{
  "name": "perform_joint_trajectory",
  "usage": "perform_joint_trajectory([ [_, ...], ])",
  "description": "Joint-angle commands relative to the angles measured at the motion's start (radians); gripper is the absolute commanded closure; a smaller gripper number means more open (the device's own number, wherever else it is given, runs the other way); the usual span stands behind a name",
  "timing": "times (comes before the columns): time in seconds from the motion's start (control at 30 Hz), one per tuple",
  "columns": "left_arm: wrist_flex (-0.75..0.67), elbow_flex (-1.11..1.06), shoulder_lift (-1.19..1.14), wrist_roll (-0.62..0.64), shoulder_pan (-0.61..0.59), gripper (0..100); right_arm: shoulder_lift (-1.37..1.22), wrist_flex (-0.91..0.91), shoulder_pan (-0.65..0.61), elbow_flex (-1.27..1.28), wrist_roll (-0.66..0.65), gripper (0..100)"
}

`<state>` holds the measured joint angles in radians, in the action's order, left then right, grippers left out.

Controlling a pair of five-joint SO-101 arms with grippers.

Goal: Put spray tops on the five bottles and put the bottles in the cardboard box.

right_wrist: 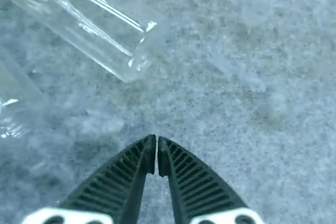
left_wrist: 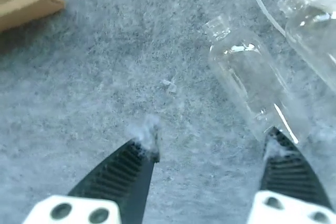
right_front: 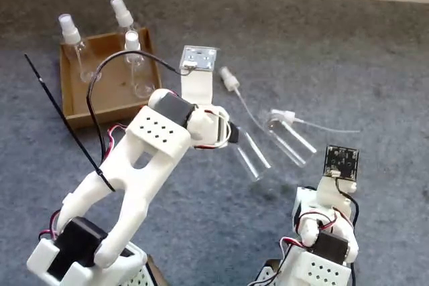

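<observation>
Left gripper is down low over the grey carpet, jaws about three-quarters open. One fingertip hovers above the base end of the first uncapped bottle, and the other fingertip is out over bare carpet, so nothing is gripped. That clear bottle lies on its side with its open neck pointing away from the gripper.

Just beside it lies the second uncapped bottle, also on its side and roughly parallel. From above, one loose spray top lies right at that bottle's neck, its thin tube trailing off across the carpet. I can't tell whether the two are touching. The other loose spray top lies farther up the carpet, and its tube runs down towards the two bottles.

Right gripper has its jaws pressed together on nothing. It hangs over bare carpet near the base of the second uncapped bottle, apart from it.

The cardboard box sits at the far left, well away from both grippers. Two capped bottles stand upright inside it. A third capped bottle stands at its far edge, and I can't tell whether it is inside or just behind.
</observation>
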<state>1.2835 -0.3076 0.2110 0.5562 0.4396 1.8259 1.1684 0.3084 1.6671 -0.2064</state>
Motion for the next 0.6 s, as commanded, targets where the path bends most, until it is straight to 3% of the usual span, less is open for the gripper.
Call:
perform_joint_trajectory([
  [0.0, -0.021, 0.051, 0.004, 0.087, 0.008, 73, 0.008, 0.007, -0.007, 0.13, -0.011, 99.3],
  [0.2, -0.032, 0.018, 0.004, 0.089, 0.013, 73, 0.008, 0.007, -0.007, 0.13, -0.011, 99.3],
  [0.47, -0.173, -0.073, 0.004, 0.094, 0.012, 73, 0.008, 0.007, -0.007, 0.13, -0.011, 99.3],
  [0.57, -0.178, -0.076, 0.004, 0.166, 0.007, 73, 0.008, 0.007, -0.007, 0.13, -0.011, 99.3],
])
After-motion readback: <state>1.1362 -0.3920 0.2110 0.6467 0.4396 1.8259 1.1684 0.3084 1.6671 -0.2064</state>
